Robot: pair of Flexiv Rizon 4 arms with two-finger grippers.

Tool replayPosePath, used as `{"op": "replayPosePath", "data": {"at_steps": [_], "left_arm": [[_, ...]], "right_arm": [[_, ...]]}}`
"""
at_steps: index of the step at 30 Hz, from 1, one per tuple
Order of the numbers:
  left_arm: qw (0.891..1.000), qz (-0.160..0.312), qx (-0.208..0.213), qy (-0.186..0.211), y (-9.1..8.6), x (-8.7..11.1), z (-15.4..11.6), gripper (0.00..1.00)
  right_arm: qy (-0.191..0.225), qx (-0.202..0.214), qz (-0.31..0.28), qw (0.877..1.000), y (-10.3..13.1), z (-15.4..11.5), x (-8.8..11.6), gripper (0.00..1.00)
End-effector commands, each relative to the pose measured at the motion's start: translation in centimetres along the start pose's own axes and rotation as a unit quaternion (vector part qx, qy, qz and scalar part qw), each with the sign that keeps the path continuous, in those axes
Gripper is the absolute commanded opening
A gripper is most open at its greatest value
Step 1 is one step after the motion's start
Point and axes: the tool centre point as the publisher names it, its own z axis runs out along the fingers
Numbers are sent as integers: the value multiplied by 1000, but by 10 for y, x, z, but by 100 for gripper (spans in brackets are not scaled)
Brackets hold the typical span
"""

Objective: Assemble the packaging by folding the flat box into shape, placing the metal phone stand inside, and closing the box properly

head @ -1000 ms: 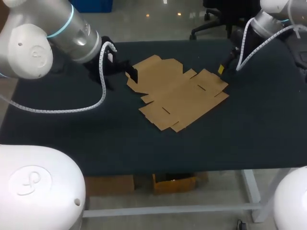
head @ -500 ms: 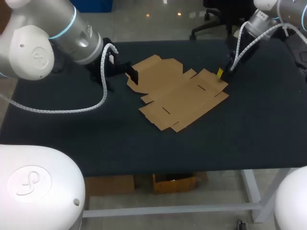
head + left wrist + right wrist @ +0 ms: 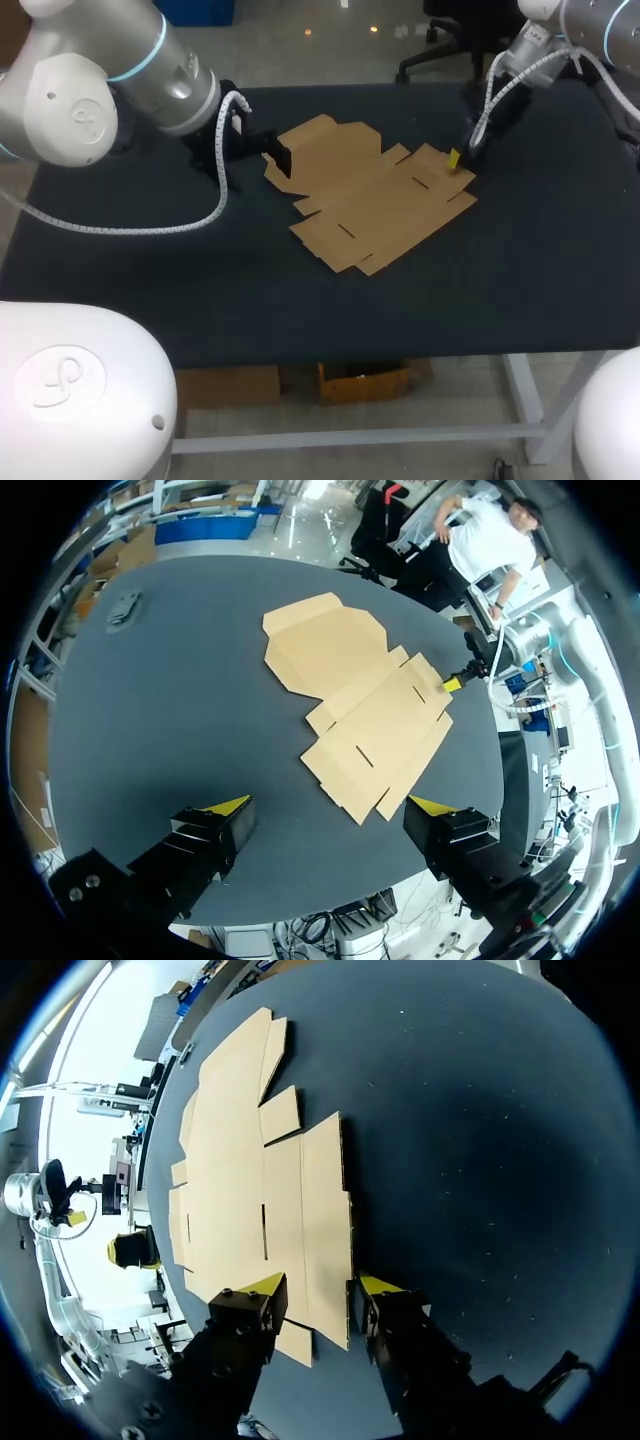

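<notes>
Small grey item [image 3: 125,608]: we see it only in the left wrist view, lying alone near the desk's [image 3: 120,270] far left corner, well apart from the card. It is too small to name, though we guess it may be the metal phone stand.
Left gripper [image 3: 330,805]: it hangs high over the left part of the desk, left of the card. Its jaws stand wide apart with nothing between them. The whole sheet lies ahead of it, untouched.
Flat box [image 3: 365,195]: it lies spread out around the middle of the desk, a little toward the far edge. Every panel and flap lies flat, with no wall raised and no crease turned up that we can see.
Right gripper [image 3: 322,1285]: it sits low at the card's right end. Its jaws are parted and grip nothing, and the outer edge of the end panel runs under the gap between them. We cannot tell whether a tip touches the card.
Done so far: in our judgement nothing is done beyond both arms being placed at the sheet's two ends.
Left to do: we judge that all of it remains. The walls must be folded up and the flaps tucked, then the stand set inside and the lid closed.
</notes>
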Motion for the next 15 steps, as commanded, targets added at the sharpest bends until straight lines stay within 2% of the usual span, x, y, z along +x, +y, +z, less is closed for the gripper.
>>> {"op": "replayPosePath", "data": {"at_steps": [1, 15], "left_arm": [[1000, -1, 1, -4, 0, 1, 0, 100], [1000, -2, 0, -1, 2, 1, 2, 100]], "right_arm": [[15, 39, 1, 999, 6, 2, -6, 38], [31, 40, 7, 999, 2, 12, -5, 26]]}}
